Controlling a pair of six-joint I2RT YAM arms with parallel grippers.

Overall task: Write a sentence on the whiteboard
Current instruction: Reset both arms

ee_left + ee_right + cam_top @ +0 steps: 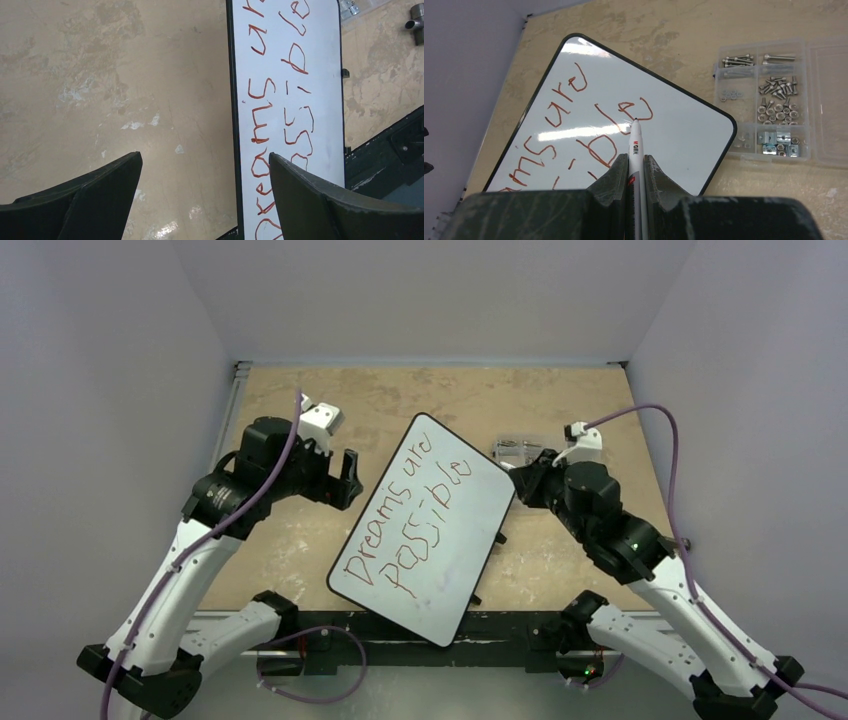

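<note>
The large flat white rectangular whiteboard with rounded corners and a thin black rim (430, 530) lies in the middle of the beige, stained table (420, 390). In the top view it is turned so that its long side runs from about 7 o'clock to 1 o'clock, and its near corner reaches over the dark strip at the table's near edge. Two lines of red handwriting on it read "Dreams are" and "Possible".

The left gripper (204, 157) is at the 9 o'clock side of the board, just beside the left rim. Its dark fingers are wide apart and there is nothing between them.

The right gripper (632, 162) is at the 3 o'clock side of the board, with its fingers clamped on a slim white marker pen (635, 145). The pen tip is up in the air near the board's far right corner, to the right of the last letter "e" of "Possible".

A small clear plastic compartment box (769, 110) with metal screws and nuts lies at 1 o'clock, just beyond the board's far right corner.
</note>
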